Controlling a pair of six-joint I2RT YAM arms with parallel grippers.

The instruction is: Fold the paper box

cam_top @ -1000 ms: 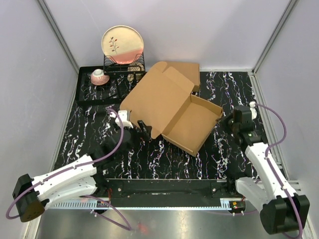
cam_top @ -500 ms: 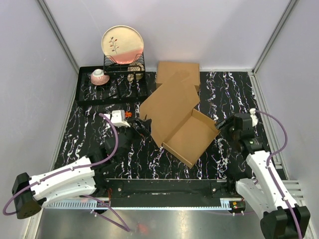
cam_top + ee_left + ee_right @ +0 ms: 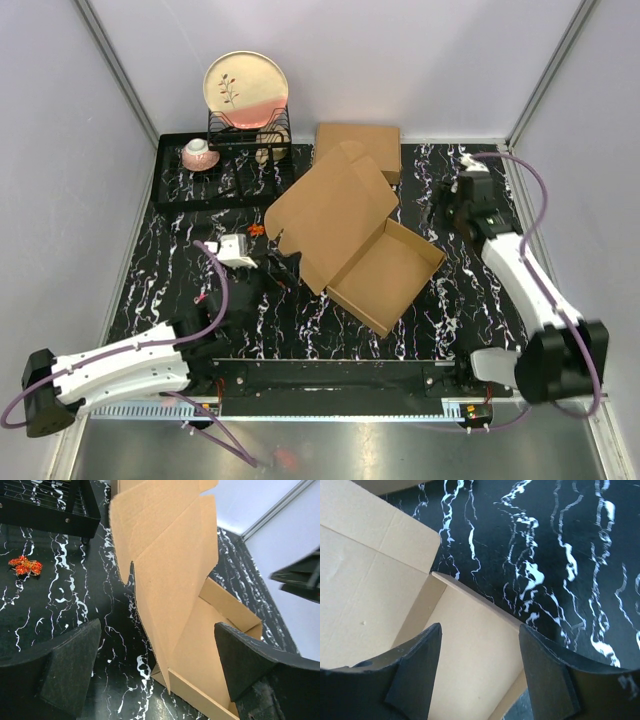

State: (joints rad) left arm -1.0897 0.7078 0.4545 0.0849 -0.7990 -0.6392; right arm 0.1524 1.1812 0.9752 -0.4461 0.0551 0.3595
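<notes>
Nearest the arm bases, the left gripper (image 3: pixel 288 264) hangs well above the black table veined with white (image 3: pixel 170 260), its two dark padded fingers (image 3: pixel 70 665) spread wide and gripping nothing; in the left wrist view the free edge of the raised lid stands between them, touching neither. The paper box (image 3: pixel 385 270), a plain brown corrugated cardboard mailer, sits in the middle of the table as a shallow open tray set at an angle, its big lid with side flaps tilted up and leaning back toward the left. A small red-orange scrap (image 3: pixel 24 566) lies on the table to the left of the lid. Farther back on the right, the right gripper (image 3: pixel 452 200) hovers over the tray's far right corner, jaws likewise wide apart and empty. Behind the lid lies a flat, made-up brown cardboard box (image 3: pixel 365 143). At the far left, a black wire rack (image 3: pixel 250 130) holds an upright cream-and-pink plate (image 3: pixel 247 90), with a pink cup (image 3: pixel 199 153) beside it.
</notes>
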